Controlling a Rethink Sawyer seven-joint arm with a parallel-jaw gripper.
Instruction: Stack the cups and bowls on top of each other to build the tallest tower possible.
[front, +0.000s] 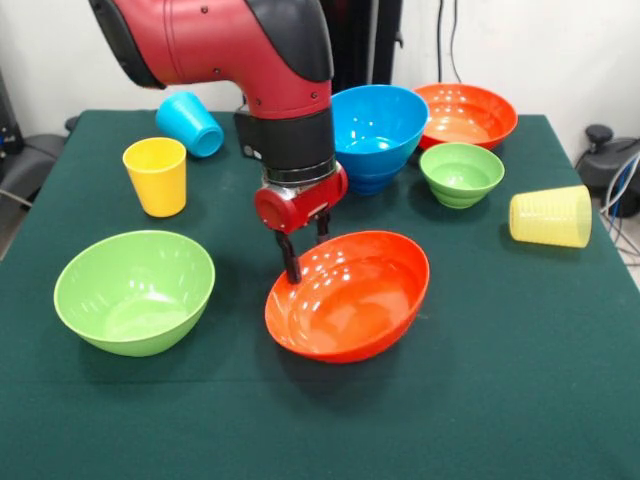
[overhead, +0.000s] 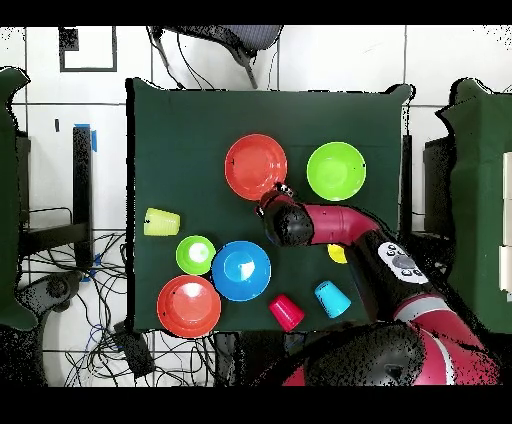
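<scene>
Front view first. The gripper (front: 303, 252) is clamped on the rim of an orange-red bowl (front: 350, 295): one finger (front: 291, 262) is outside the rim, the other drops inside. That bowl is tipped up, its grabbed edge raised and its opening leaning toward the camera. I'll place everything else off this bowl. Left of it, a big green bowl (front: 135, 290) sits upright on the green table (front: 520, 400). Behind and left of it there's a yellow cup (front: 156, 176) standing upright, and further back a light blue cup (front: 190, 124) on its side. Right behind it, past the arm (front: 230, 50), is a big blue bowl (front: 378, 135) that seems to sit on a darker blue one. Beside that there's a second orange-red bowl (front: 465, 115) and a small green bowl (front: 461, 174). Off to the right, a ribbed pale yellow cup (front: 551, 216) lies on its side.

Overhead view now. The held orange-red bowl (overhead: 255, 166) has the gripper (overhead: 279, 190) at its lower right rim, and the big green bowl (overhead: 336, 171) is just beside it. Below it sit the blue bowl (overhead: 240, 270), small green bowl (overhead: 196, 255) and other orange-red bowl (overhead: 189, 306). The pale yellow cup (overhead: 161, 222) is down-left. A red cup (overhead: 286, 312) and the light blue cup (overhead: 332, 298) are near the table's bottom edge. The yellow cup (overhead: 337, 254) peeks out from under the arm (overhead: 340, 222). No tower yet.
</scene>
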